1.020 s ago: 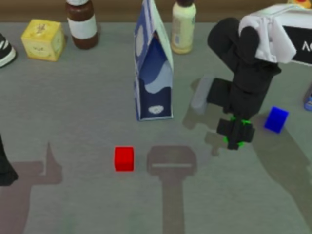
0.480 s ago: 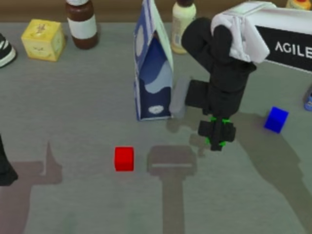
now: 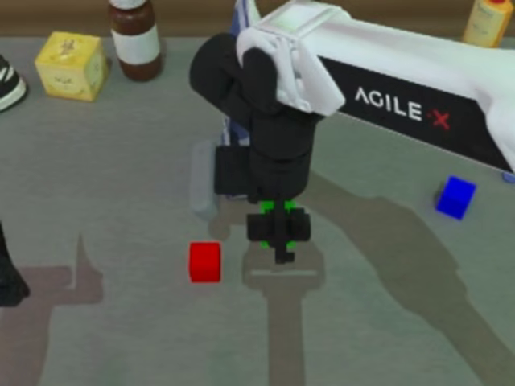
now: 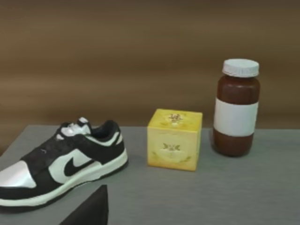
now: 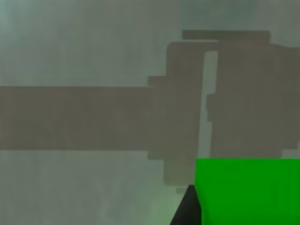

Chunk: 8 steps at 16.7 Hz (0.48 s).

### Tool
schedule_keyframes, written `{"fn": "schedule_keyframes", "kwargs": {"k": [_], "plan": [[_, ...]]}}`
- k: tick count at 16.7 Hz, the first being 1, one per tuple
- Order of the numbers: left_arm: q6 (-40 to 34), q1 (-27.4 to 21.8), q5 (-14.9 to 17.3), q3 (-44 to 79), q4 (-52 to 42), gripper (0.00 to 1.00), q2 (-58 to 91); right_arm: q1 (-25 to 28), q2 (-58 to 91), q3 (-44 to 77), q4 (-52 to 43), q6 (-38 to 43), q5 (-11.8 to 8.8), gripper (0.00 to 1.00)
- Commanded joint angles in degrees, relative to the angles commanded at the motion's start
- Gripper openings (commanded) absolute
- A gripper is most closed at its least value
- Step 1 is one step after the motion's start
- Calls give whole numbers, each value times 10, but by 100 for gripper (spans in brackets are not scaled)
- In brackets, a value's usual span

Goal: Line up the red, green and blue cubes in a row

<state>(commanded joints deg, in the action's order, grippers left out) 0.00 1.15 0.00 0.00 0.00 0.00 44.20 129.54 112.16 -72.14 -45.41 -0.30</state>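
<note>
Near the table's middle, the green cube [image 3: 278, 208] sits pinched tight in the right gripper [image 3: 279, 233], so it can go beside the red cube [image 3: 204, 262] at its nine o'clock. At three o'clock, well apart, waits the blue cube [image 3: 455, 197]. At the left edge, the left gripper [image 3: 8, 277] is parked; I cannot tell its fingers.

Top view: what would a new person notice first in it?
The big right arm, reaching in from the right across the table's middle, with its right gripper shut on the green cube. Beside it to the left lies the red cube, apart from it. The blue cube sits alone far right.
</note>
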Motion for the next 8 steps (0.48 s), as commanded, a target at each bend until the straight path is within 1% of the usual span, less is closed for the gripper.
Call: {"fn": "schedule_keyframes", "kwargs": {"k": [5,8], "plan": [[0,0,0,0,0,100,0,-1,-1,-10,11,1,0,0],[0,0,0,0,0,100,0,-1,11,-52,66,1,0,0]]}}
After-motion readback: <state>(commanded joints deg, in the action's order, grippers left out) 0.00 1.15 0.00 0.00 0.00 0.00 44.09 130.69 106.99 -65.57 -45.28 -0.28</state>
